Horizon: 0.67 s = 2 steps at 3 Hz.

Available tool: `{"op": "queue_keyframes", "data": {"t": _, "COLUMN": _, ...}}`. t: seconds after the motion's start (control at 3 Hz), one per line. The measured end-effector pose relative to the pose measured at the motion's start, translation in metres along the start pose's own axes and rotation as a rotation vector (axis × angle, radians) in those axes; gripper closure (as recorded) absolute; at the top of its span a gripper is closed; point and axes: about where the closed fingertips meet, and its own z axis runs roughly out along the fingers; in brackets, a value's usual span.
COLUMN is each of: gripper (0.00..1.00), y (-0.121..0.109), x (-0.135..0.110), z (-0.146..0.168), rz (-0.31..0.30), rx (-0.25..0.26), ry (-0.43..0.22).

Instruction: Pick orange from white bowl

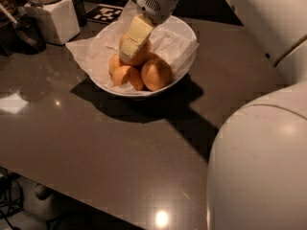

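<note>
We see the claw [128,54], entering from twelve o'clock, open against the orange [145,55] over the bowl [144,93].

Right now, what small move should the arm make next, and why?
Probably a short, slow closing of the jaws, to get a hold: the gripper is pressed against the topmost orange in the white bowl, with other oranges packed just beneath.
</note>
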Motion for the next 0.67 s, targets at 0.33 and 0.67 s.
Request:
{"op": "queue_keyframes", "data": {"t": 0.33, "gripper": 0.12, "y": -0.0009, "x": 0.0012, "z": 0.001, "rz": 0.025, "rx": -0.004, "ry": -0.008}}
{"op": "queue_keyframes", "data": {"t": 0.67, "gripper": 0.18, "y": -0.0016, "x": 0.0025, "z": 0.0024, "rz": 0.041, "rx": -0.01, "ry": -0.01}}
